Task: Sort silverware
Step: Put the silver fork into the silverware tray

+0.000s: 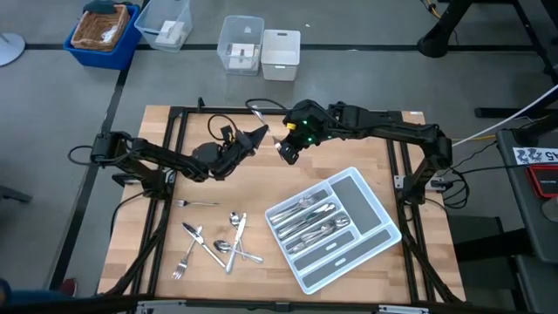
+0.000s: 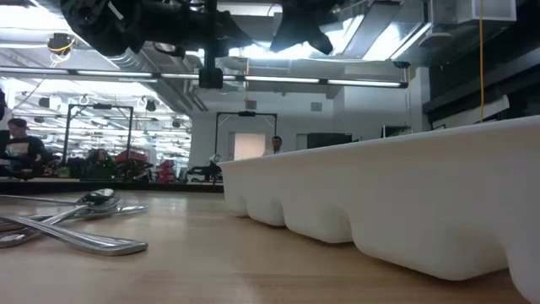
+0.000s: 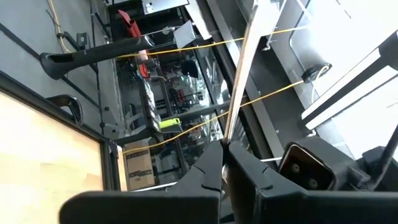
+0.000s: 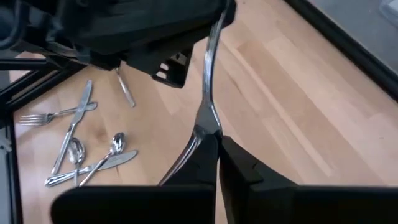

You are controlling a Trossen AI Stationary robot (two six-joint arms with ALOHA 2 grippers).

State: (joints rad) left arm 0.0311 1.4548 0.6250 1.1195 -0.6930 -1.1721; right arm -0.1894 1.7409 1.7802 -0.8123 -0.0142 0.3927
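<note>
A silver fork [image 4: 208, 81] is held in the air above the table's far middle, between both grippers. My left gripper [image 1: 260, 133] comes from the left and is shut on its handle [image 3: 239, 81]. My right gripper [image 1: 285, 148] comes from the right and is shut on it near the head. More silverware [image 1: 218, 244] lies in a loose pile on the wood near the front left, and it also shows in the low view [image 2: 76, 219] and the right wrist view [image 4: 81, 143]. One fork [image 1: 196, 203] lies apart. The grey tray [image 1: 366, 205] holds sorted pieces [image 1: 309, 222]. My left gripper pinches the fork's slim handle [image 3: 227, 140] between its two fingertips. The handle runs on past the fingertips, roughly in line with the fingers. The fork is lifted clear of the table. My right gripper pinches the fork at its neck [image 4: 202, 127], where the handle widens into the head, between its two fingers. The head runs back beside the fingers and the handle stretches away toward my left gripper [image 4: 124, 31]. The fork is clear of the table.
The tray [image 2: 405, 194] lies slantwise at the front right. Beyond the table's far edge stand a clear box [image 1: 241, 44], a white box [image 1: 281, 52] and a blue bin [image 1: 105, 30]. Bare wood lies between the pile and the tray. People [image 2: 17, 139] show far off in the room.
</note>
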